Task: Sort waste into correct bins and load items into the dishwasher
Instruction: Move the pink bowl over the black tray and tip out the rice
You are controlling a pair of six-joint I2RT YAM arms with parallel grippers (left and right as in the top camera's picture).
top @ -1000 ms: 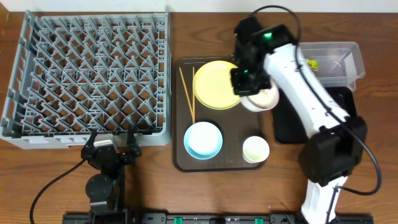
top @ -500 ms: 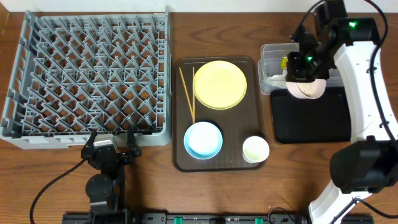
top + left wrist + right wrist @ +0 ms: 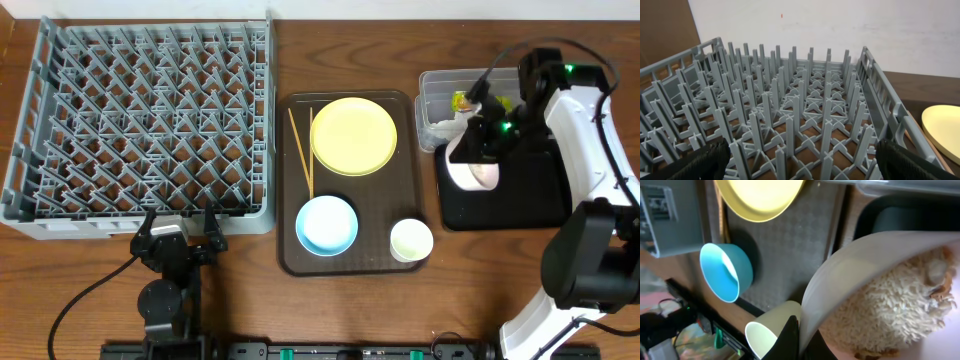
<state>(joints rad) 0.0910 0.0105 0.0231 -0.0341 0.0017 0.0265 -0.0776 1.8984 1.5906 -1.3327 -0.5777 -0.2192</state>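
Observation:
My right gripper (image 3: 481, 150) is shut on the rim of the white bowl (image 3: 476, 172), holding it tilted over the black tray (image 3: 530, 200). In the right wrist view, rice scraps (image 3: 890, 305) lie heaped inside the bowl (image 3: 850, 270), and the black fingers (image 3: 792, 340) pinch its edge. The clear tub (image 3: 436, 88) beside it holds the snack wrapper (image 3: 462, 100) and a white tissue (image 3: 442, 128). Yellow plate (image 3: 353, 135), chopsticks (image 3: 300, 150), blue bowl (image 3: 327, 224) and green cup (image 3: 411, 240) rest on the brown tray (image 3: 290, 258). My left gripper (image 3: 178, 238) stands open at the front edge of the grey rack (image 3: 140, 120).
In the left wrist view the rack's upright pegs (image 3: 790, 100) fill the frame between my open left gripper (image 3: 802, 165) fingers, with the plate's edge (image 3: 942, 130) at the right. Cables run along the table's front edge.
My right arm has carried the white bowl from the brown tray across to the right, and now holds it lower and tilted over the black tray. The left arm has not moved.

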